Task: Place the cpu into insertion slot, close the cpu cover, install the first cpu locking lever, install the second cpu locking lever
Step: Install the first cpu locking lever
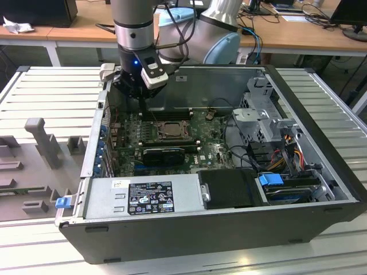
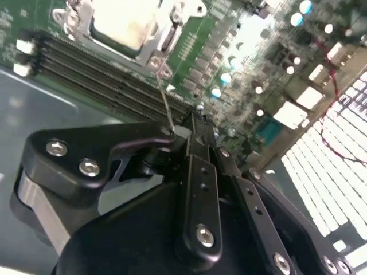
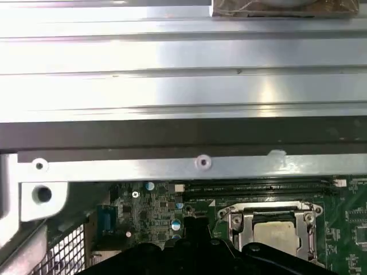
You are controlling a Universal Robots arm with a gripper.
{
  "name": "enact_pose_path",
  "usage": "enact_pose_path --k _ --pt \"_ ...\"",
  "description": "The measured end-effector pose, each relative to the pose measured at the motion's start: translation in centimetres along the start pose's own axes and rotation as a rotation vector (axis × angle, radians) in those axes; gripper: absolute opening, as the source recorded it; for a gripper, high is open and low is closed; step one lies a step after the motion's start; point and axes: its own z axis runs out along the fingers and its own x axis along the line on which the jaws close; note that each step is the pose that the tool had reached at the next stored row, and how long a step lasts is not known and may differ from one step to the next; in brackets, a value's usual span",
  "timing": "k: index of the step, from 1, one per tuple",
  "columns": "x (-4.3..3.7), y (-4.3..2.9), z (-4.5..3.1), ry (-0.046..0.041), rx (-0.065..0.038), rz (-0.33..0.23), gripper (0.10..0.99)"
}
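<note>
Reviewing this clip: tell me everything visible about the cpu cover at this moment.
The cpu cover is a thin silver-grey metal frame with a large square window. It lies flat, closed over the socket on the green motherboard; the chip's pale metal top shows through the window. Screws sit at the bracket's corners. In the second wrist view a thin wire lever runs from the cover towards the hand, next to the long memory slots.

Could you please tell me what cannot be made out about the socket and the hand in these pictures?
- Exterior view: the hand is dark against the case; its fingertips can't be told apart.
- Second wrist view: the cpu is washed out and cut off by the edge.
- First wrist view: the black hand hides the cpu cover's near edge.
</note>
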Motion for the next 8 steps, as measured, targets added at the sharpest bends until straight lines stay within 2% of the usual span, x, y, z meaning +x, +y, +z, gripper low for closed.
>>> enact_pose_path --k 1,2,8 --pt "-1.36 0.05 0.03 0.0016 0.0 -0.001 0.106" --pt "-2.03 0.07 0.05 0.0021 0.0 -0.001 0.106" --pt "-4.94 0.18 0.2 0.0028 -0.001 -0.003 0.106"
